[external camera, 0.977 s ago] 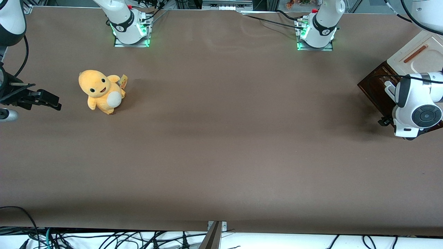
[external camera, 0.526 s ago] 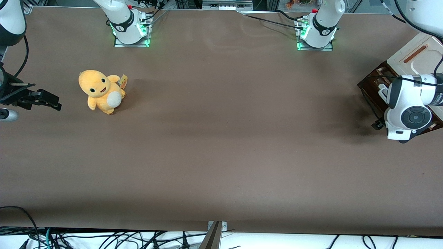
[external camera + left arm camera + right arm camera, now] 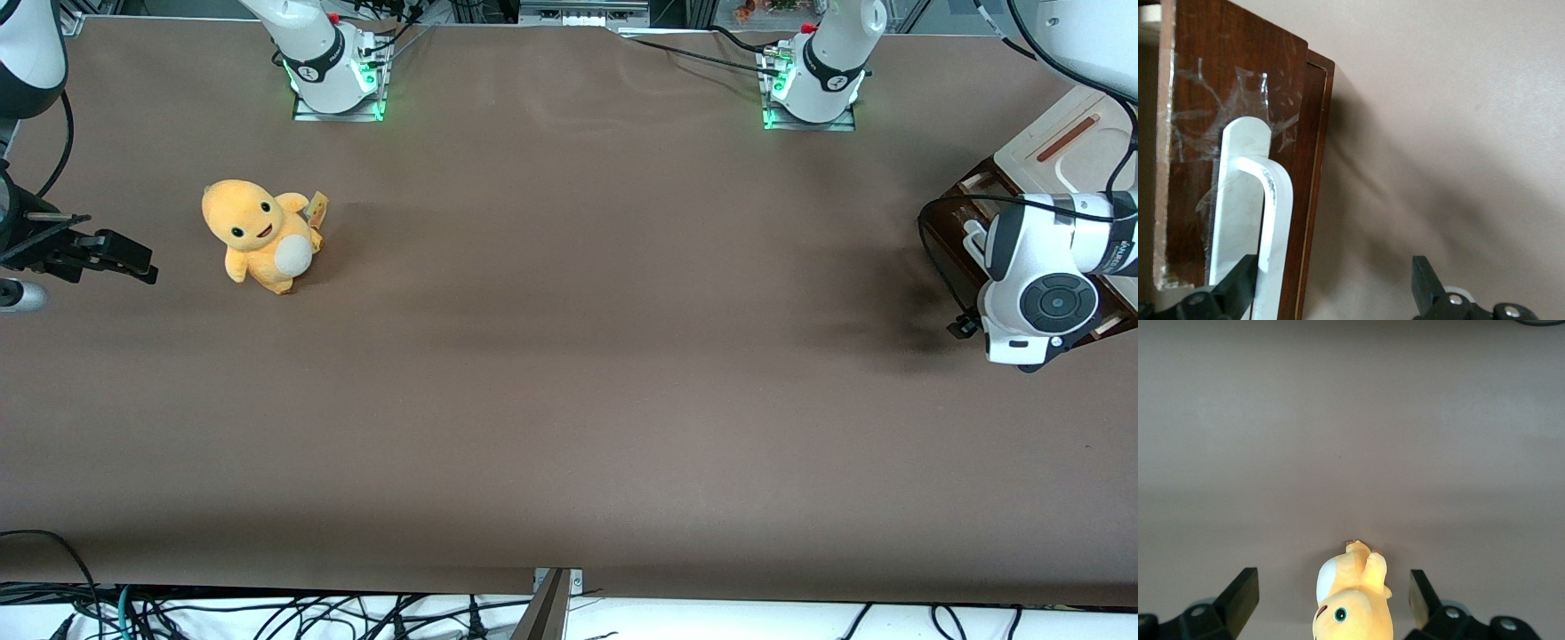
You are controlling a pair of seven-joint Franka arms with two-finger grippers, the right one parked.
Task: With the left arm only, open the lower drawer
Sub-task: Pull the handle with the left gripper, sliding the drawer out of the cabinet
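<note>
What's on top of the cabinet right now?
The cabinet's cream top shows an orange-brown slot; the left arm covers the rest. Its gripper is open, one finger hooked at the lower drawer's white handle.

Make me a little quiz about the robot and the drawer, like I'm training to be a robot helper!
1. True or false: the gripper, at the lower drawer, has its fingers shut tight on the white handle.
2. Where is the yellow plush toy? A: in the lower drawer. B: on the table, toward the parked arm's end. C: on the cabinet's top.
3. Fill in: the lower drawer's front is dark ____.
Key: 1 false, the fingers are open, one beside the white handle. 2 B. 3 brown.
</note>
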